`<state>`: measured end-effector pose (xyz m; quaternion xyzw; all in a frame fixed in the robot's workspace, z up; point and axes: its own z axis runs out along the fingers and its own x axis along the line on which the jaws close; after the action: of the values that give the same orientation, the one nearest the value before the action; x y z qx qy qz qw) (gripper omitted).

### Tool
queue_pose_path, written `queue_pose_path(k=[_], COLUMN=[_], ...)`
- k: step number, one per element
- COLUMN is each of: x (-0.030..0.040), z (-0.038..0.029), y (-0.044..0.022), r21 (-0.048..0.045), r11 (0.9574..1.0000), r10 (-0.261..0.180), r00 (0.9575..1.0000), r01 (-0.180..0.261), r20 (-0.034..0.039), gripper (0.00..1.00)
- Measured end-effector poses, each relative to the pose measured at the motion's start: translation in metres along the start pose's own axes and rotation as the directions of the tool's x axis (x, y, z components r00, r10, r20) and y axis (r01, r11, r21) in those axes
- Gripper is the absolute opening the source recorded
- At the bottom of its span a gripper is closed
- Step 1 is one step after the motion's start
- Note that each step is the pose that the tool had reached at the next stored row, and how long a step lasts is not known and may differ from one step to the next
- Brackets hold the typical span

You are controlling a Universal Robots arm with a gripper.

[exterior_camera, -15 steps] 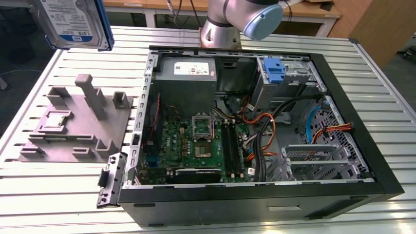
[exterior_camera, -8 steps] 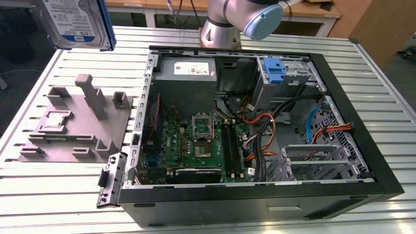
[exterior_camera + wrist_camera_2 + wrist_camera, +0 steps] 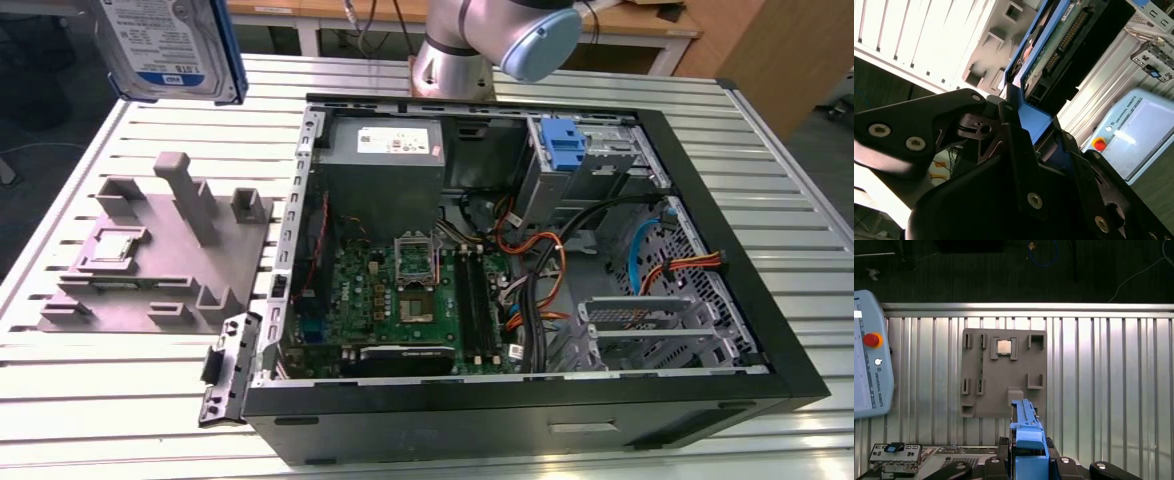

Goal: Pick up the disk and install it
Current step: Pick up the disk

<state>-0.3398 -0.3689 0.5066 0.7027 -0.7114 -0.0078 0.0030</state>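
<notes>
Gripper [image 3: 1024, 122] clamped shut on the disk [image 3: 1051, 50] by its blue frame, in the second wrist view. First wrist view — the disk [image 3: 1026, 432] hangs edge-on over the grey tray [image 3: 1004, 372]. Exterior view: it is held high, well apart from the open case [image 3: 534, 250]. Pick-up looks done — installing calls for squaring it to the case

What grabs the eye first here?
The flat silver hard drive with the white and blue label hangs high at the exterior view's left, its blue carrier frame clamped between the black fingers. At centre, the open black computer case shows its green motherboard, beside a grey plastic fixture block.
</notes>
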Motion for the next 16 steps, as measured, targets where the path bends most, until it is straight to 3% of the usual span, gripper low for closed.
queue_pose_path(k=[8, 16], x=[0.0014, 0.0137], z=[-0.0001, 0.0001], y=[-0.0039, -0.0043], r21=[0.0, 0.0001], r11=[1.0, 1.0], r10=[0.0, 0.0], r00=[1.0, 1.0], r01=[0.0, 0.0], r20=[0.0, 0.0], gripper=[0.36, 0.36])
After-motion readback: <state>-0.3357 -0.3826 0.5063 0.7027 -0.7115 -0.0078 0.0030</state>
